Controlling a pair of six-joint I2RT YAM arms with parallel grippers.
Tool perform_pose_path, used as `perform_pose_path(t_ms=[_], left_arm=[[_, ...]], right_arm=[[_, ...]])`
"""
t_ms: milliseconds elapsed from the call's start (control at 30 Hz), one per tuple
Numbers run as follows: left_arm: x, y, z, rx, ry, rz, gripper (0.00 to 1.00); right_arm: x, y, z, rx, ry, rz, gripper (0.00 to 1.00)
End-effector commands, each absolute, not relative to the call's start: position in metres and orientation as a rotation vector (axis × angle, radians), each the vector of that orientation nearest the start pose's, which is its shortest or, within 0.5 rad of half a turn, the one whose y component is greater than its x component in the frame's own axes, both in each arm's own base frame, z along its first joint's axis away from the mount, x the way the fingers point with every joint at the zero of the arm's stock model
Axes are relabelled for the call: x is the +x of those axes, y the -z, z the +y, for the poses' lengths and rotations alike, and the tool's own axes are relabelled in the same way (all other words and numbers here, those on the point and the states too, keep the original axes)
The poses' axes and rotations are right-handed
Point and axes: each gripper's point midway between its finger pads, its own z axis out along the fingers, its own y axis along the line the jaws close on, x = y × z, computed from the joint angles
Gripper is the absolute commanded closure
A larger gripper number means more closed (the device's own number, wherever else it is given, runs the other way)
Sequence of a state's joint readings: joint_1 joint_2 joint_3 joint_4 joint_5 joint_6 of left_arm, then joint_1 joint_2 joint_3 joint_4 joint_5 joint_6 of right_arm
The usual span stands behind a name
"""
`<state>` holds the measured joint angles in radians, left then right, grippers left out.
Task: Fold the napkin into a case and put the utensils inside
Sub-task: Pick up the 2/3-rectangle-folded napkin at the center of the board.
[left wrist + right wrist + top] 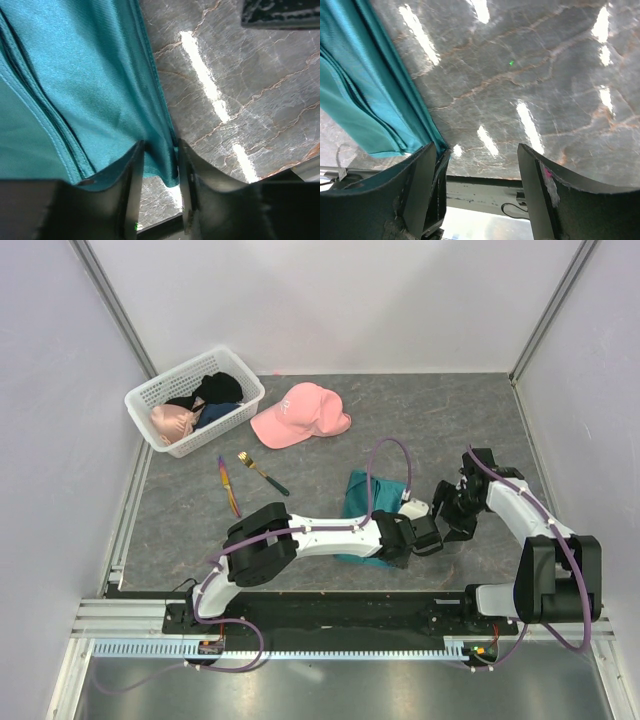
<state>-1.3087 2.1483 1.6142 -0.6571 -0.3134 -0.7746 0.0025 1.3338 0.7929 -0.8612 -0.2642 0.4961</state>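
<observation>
The teal napkin [357,502] lies folded into a layered strip near the table's middle, partly under my left arm. My left gripper [392,552] stands low at the strip's near corner. In the left wrist view the left gripper [160,146] is narrowed but open astride that corner of the napkin [85,85], and the cloth between the fingers is puckered into a fold. My right gripper [448,515] is wide open beside the strip's right edge. In the right wrist view the right gripper [480,162] holds nothing, and the napkin [360,100] runs past its left finger. The utensils, a gold-headed fork [262,472] and a purple-and-orange piece [229,486], lie to the left.
A pink cap [300,415] lies at the back centre. A white basket [158,392] with dark and peach items stands at the back left. Pale walls close in both sides and the back. The arms' mounting rail [330,615] runs along the near edge.
</observation>
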Motion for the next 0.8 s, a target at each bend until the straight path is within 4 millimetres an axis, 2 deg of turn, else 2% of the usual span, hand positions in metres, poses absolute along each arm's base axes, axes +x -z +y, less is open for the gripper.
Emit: perform_pose_path(t_ms=[0, 33, 133, 167, 200, 267, 300, 367, 400, 500, 633, 767], left_arm=[[0.137, 0.008, -0.438, 0.637, 0.169, 2.66, 0.67], [0.135, 0.006, -0.439, 0.641, 0.183, 2.667, 0.72], [0.132, -0.006, -0.44, 0.625, 0.255, 2.698, 0.96], [0.131, -0.008, -0.438, 0.629, 0.264, 2.705, 0.98], [0.129, -0.018, -0.44, 0.634, 0.304, 2.699, 0.98], [0.123, -0.022, -0.436, 0.653, 0.348, 2.731, 0.98], [0.124, -0.033, -0.439, 0.643, 0.402, 2.725, 0.98], [0.117, -0.037, -0.436, 0.647, 0.465, 2.753, 0.98], [0.119, -0.049, -0.439, 0.64, 0.528, 2.738, 0.98], [0.116, -0.057, -0.437, 0.652, 0.601, 2.74, 0.98], [0.107, -0.075, -0.44, 0.671, 0.728, 2.742, 0.98], [0.105, -0.084, -0.438, 0.664, 0.787, 2.735, 0.98]], right_arm=[[0.216, -0.057, 0.074, 0.608, -0.544, 2.9, 0.24], [0.219, -0.057, 0.075, 0.592, -0.554, 2.898, 0.23], [0.227, -0.062, 0.082, 0.541, -0.625, 2.873, 0.17], [0.23, -0.062, 0.084, 0.53, -0.646, 2.86, 0.16], [0.232, -0.063, 0.086, 0.525, -0.662, 2.851, 0.14], [0.238, -0.065, 0.093, 0.507, -0.733, 2.834, 0.13], [0.24, -0.066, 0.096, 0.504, -0.766, 2.828, 0.13], [0.244, -0.065, 0.103, 0.498, -0.828, 2.822, 0.13], [0.245, -0.064, 0.104, 0.501, -0.843, 2.822, 0.13], [0.252, -0.063, 0.11, 0.504, -0.894, 2.801, 0.13], [0.259, -0.058, 0.117, 0.52, -0.926, 2.782, 0.16], [0.261, -0.053, 0.12, 0.554, -0.935, 2.781, 0.23]])
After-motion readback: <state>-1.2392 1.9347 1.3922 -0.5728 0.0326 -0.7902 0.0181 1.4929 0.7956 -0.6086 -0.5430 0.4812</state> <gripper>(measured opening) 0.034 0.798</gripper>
